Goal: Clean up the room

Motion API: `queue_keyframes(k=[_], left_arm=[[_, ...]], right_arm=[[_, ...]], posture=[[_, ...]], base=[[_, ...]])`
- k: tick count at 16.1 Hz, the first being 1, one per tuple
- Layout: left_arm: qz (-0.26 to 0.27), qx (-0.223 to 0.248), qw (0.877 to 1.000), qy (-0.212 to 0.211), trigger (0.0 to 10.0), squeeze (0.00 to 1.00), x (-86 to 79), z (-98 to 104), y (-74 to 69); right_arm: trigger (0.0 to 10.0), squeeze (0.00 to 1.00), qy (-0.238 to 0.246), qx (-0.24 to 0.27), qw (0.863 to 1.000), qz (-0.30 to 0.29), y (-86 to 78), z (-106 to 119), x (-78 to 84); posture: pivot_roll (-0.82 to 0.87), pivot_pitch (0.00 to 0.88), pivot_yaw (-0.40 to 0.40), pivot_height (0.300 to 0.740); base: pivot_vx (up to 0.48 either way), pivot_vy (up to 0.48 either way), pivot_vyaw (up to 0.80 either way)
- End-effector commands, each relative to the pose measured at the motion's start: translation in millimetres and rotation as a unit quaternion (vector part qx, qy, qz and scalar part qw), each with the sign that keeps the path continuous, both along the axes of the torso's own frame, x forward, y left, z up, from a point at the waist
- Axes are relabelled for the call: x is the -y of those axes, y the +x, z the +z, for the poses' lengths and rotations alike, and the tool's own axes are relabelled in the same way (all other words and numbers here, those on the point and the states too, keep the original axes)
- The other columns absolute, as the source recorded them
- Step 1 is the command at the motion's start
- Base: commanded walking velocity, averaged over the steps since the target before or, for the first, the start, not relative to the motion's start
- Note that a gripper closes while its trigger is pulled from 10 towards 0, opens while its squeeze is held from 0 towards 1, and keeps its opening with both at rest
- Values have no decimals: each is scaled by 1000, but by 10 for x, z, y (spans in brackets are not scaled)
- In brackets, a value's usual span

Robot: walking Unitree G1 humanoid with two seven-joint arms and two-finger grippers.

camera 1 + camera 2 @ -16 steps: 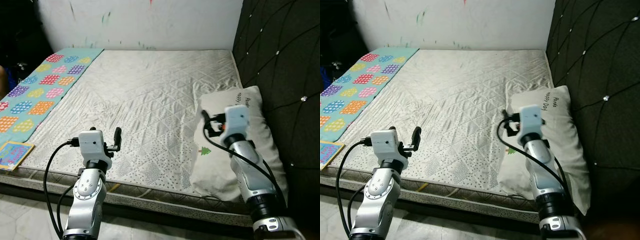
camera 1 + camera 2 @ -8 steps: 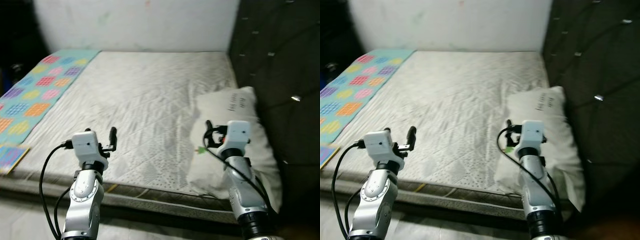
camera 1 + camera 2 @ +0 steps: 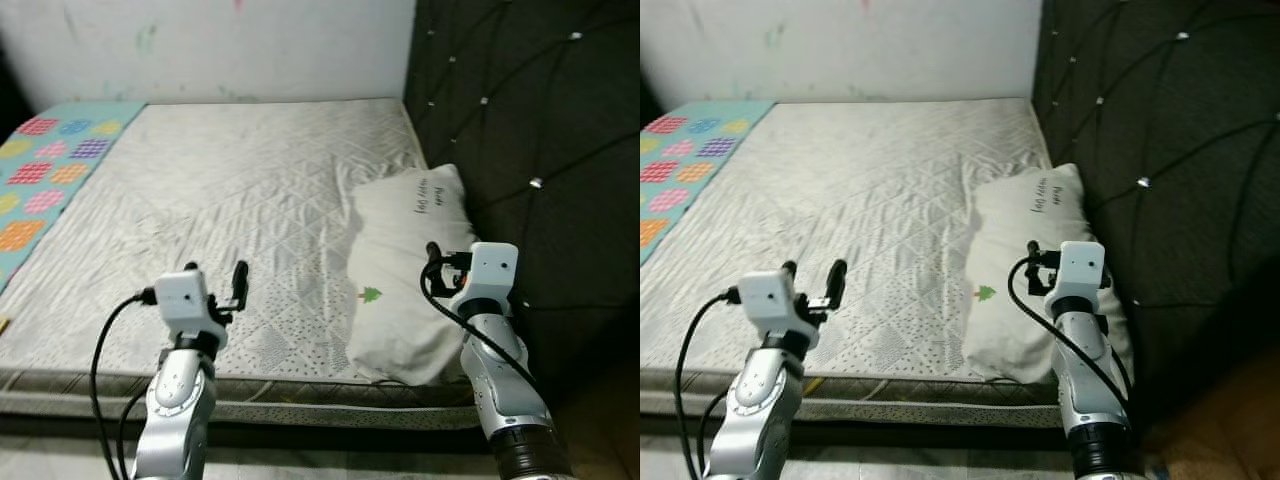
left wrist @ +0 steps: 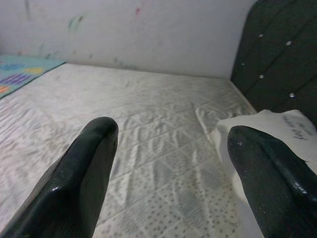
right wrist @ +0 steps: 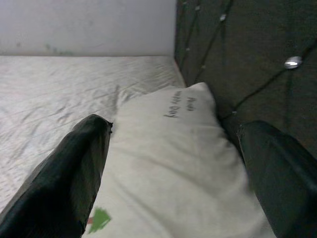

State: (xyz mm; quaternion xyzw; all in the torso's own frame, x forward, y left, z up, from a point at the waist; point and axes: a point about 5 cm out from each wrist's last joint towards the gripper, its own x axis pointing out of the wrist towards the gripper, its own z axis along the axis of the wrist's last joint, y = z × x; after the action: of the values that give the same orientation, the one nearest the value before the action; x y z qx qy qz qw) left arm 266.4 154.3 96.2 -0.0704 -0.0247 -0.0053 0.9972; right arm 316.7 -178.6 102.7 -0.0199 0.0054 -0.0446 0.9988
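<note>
A white pillow (image 3: 400, 240) with black lettering and a small green tree print lies on the right side of the quilted mattress (image 3: 230, 170), against the dark headboard. My right gripper (image 3: 448, 260) hovers open just above the pillow's near right part; in the right wrist view the pillow (image 5: 173, 148) lies between and beyond the spread fingers (image 5: 74, 168). Over the mattress's front edge, to the pillow's left, my left gripper (image 3: 215, 274) is held open and empty, its fingers (image 4: 84, 173) wide apart.
A teal blanket with coloured patches (image 3: 45, 165) covers the mattress's far left side. The dark tufted headboard (image 3: 520, 110) rises on the right and a pale marked wall (image 3: 220, 45) stands behind the bed. Bare floor runs along the bed's front edge.
The whole view has swung to the right, so the pillow and headboard sit nearer the middle and the booklet at the left is out of frame. Both grippers stay open and empty.
</note>
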Motion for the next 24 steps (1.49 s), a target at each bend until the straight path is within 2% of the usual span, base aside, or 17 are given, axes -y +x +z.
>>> queue_keyframes(k=[1,7,16,24], left_arm=[[6,0,1000,3,10000,0,-45,15,-4],[13,7,1000,-4,10000,0,-40,44,16],[15,2,1000,-4,10000,0,-27,28,13],[14,1,1000,-4,10000,0,-15,23,14]], right_arm=[[10000,0,5,-4,1000,0,-5,1,5],[10000,0,0,-9,1000,13,7,-4,-5],[10000,0,0,-16,1000,16,33,-12,-2],[10000,0,5,-20,998,52,45,-20,-118]], posture=[[-137,0,61,740],[-133,0,39,740],[-133,0,36,740],[-131,0,34,740]], base=[[0,0,0],[0,130,-709],[0,291,0],[0,298,0]])
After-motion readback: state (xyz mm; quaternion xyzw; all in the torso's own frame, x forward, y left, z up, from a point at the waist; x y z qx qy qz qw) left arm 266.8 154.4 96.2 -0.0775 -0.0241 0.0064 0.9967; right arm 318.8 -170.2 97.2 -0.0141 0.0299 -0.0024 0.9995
